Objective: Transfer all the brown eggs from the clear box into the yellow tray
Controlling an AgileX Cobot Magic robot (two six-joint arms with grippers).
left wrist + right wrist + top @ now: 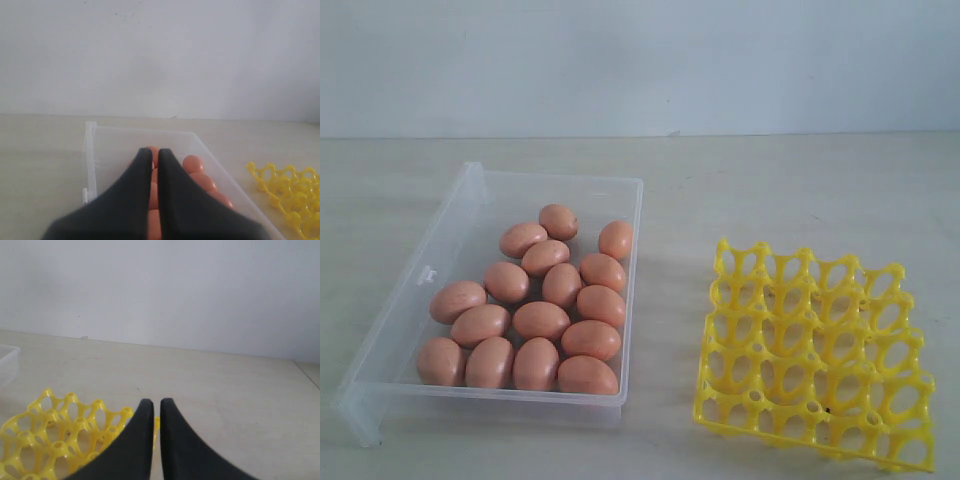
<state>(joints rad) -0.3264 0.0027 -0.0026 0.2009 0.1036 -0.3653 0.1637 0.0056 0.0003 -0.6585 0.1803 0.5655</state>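
clear box (560, 177): one, left of the yellow tray, apart from it.
yellow tray (817, 350): one, sixteen cups, four by four.
left gripper (155, 152): jaws pressed together, raised in front of the box.
right gripper (153, 402): jaws pressed together, raised in front of the tray.
brown eggs (541, 320): sixteen, all in the clear box.

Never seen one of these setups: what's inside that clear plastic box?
Sixteen smooth orange-brown eggs lie in the shallow clear plastic box in one layer. The floor right under them is covered.

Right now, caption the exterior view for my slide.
Sixteen brown eggs lie in the clear box at left; the yellow egg tray at right stands empty.
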